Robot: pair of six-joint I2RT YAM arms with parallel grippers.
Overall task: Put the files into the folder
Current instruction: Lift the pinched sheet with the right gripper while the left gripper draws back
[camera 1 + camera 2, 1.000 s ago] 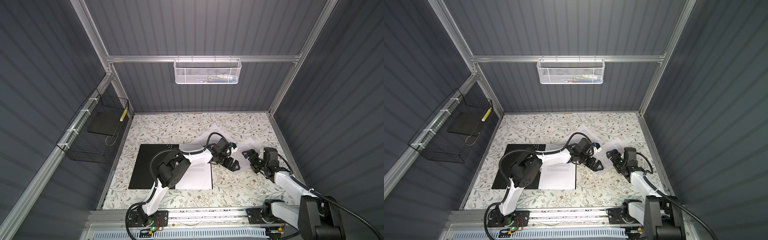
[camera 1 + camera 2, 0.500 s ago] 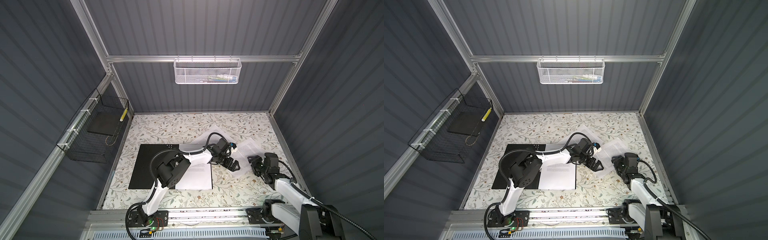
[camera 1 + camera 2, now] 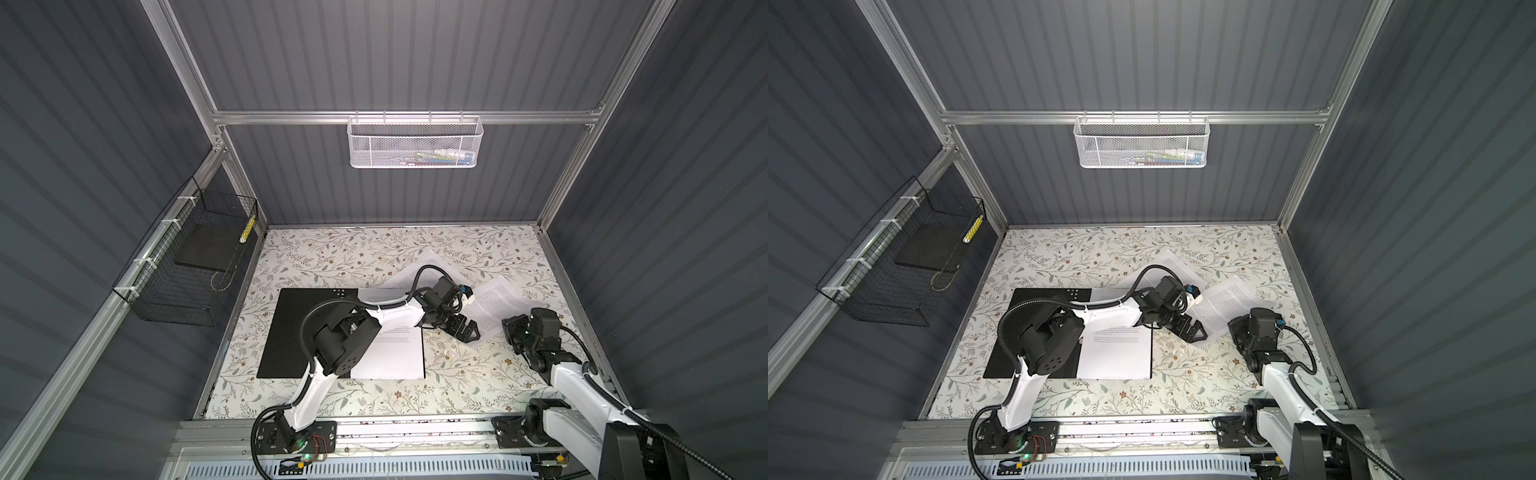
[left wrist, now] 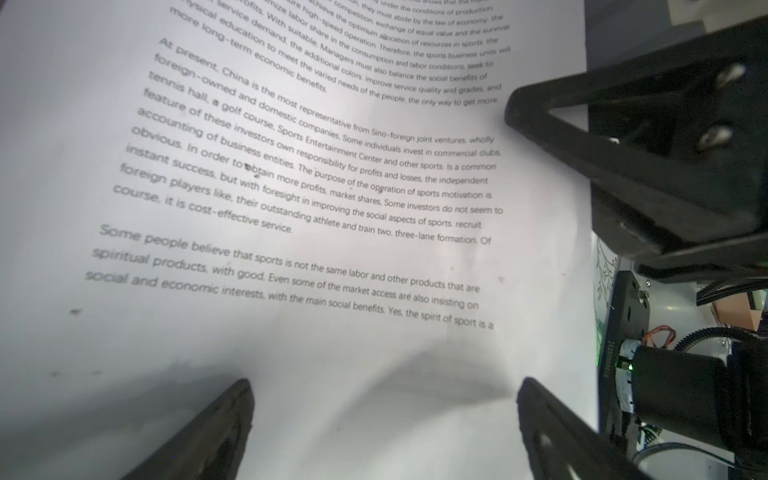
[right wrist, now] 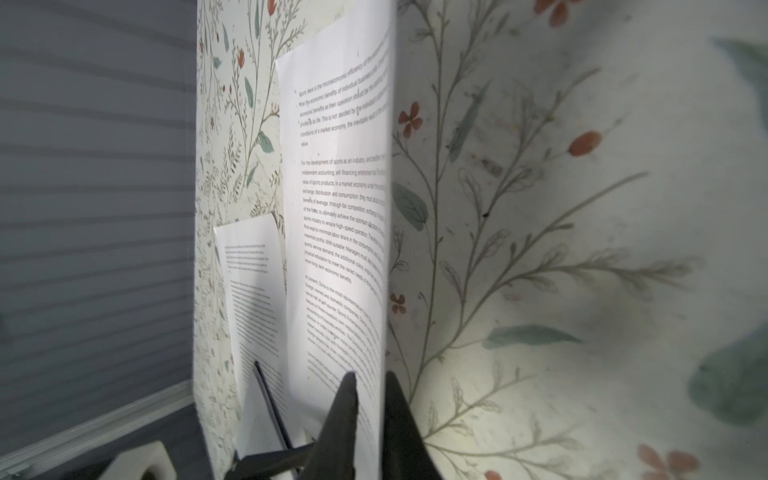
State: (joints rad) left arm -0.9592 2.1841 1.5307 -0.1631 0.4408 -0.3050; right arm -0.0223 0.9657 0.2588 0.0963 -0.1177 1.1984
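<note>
Floral-patterned paper covers the worktop [image 3: 353, 253] between grey ribbed walls [image 3: 415, 62]. The right claw [image 5: 370, 376] pinches a white printed sheet [image 5: 340, 208] right of the open black folder [image 3: 282, 345]; the left claw [image 4: 382, 386] gapes wide over it.

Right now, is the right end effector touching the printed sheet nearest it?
Touching. The right wrist view shows the right end effector shut on the printed sheet, its edge pinched.

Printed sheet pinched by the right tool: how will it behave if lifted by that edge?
Likely floppy: the printed sheet bows up where the right tool pinches its edge. Probably very light, one thin page, so it may sag and swing. It might slip: only a narrow margin sits between the tips.
</note>
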